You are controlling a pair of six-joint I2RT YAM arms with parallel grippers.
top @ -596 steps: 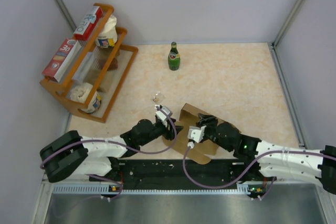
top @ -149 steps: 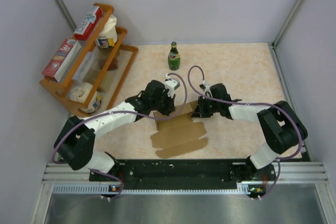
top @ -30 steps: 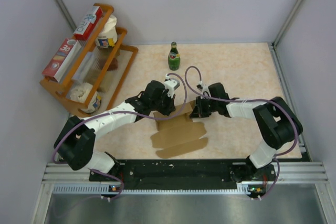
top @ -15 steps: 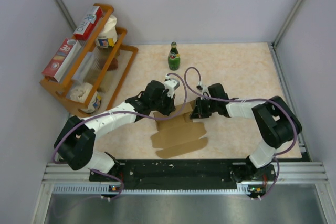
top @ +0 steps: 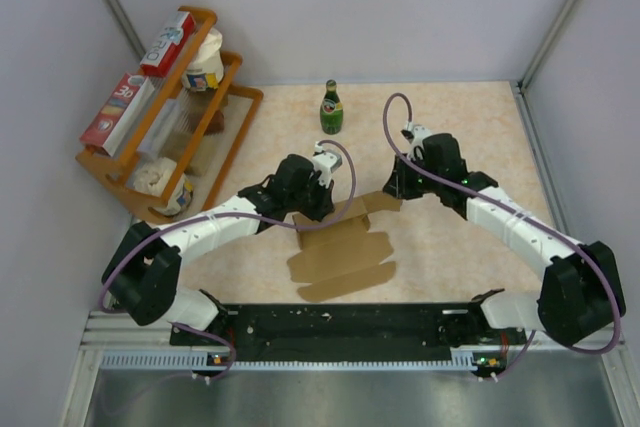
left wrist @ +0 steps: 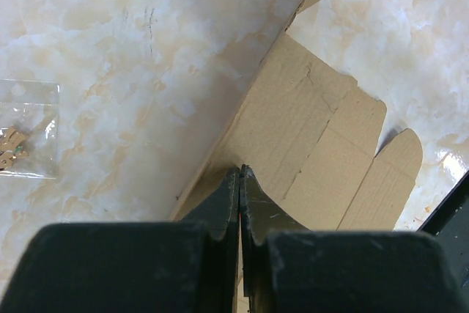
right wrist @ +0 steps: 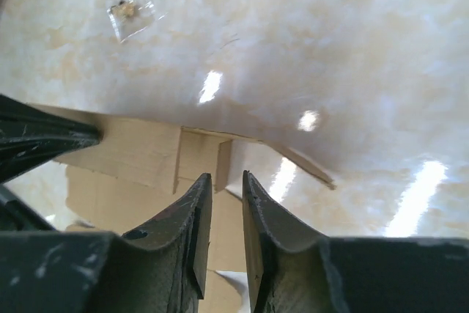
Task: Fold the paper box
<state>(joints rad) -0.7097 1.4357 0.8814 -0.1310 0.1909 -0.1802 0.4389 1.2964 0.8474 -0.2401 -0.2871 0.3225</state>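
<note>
The paper box (top: 340, 252) is a flat brown die-cut sheet lying near the table's front, its far strip folded up. My left gripper (top: 318, 209) is shut on that raised far-left edge; in the left wrist view the jaws (left wrist: 240, 172) meet with the cardboard (left wrist: 322, 152) running between them. My right gripper (top: 393, 190) hangs just above and behind the sheet's far-right flap, its jaws a little apart and holding nothing. Through the right wrist view its tips (right wrist: 226, 175) point at the notched flaps (right wrist: 132, 152), and the left fingers (right wrist: 44, 141) show at the left.
A green bottle (top: 331, 109) stands at the back centre. A wooden rack (top: 247, 97) with printed boxes and tubs leans at the left wall. A small clear bag (top: 299, 186) lies just behind the left gripper, and it also shows as a bag (right wrist: 135, 12) in the right wrist view.
My right gripper has let go of the far-right flap and pulled back to the right. The left gripper has moved sideways and shut, and the sheet has shifted.
</note>
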